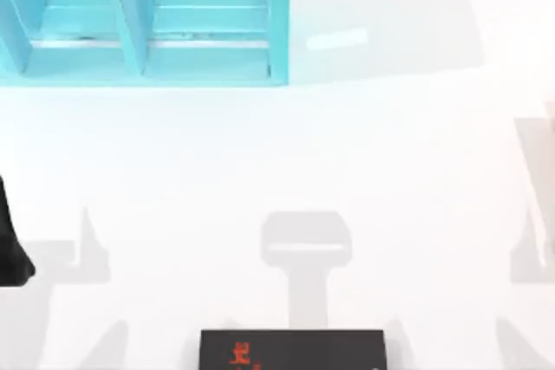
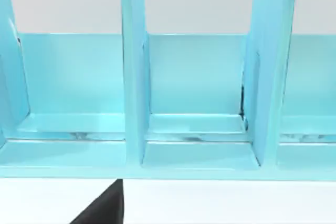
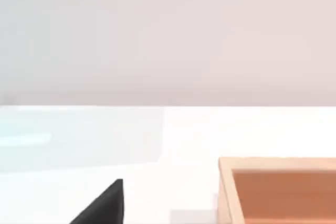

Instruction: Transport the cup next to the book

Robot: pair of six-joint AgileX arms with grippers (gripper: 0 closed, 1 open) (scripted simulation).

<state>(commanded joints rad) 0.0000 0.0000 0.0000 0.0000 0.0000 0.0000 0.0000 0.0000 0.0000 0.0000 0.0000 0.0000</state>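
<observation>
The black book (image 1: 292, 349) with red lettering lies flat at the table's front edge, near the middle, cut off by the top view's lower border. The cup is out of view. My left arm (image 1: 12, 240) shows as a dark shape at the table's far left edge, well left of the book. A black part of my left gripper (image 2: 105, 207) hangs over the white table in front of the turquoise shelf unit (image 2: 197, 108). A black part of my right gripper (image 3: 105, 205) sits above the white table, beside a wooden box (image 3: 278, 190).
The large turquoise shelf unit (image 1: 143, 23) with upright dividers stands at the back left of the table. The wooden box, open on top with an orange-brown inside, is near my right gripper. White table surface (image 1: 286, 162) stretches between shelf and book.
</observation>
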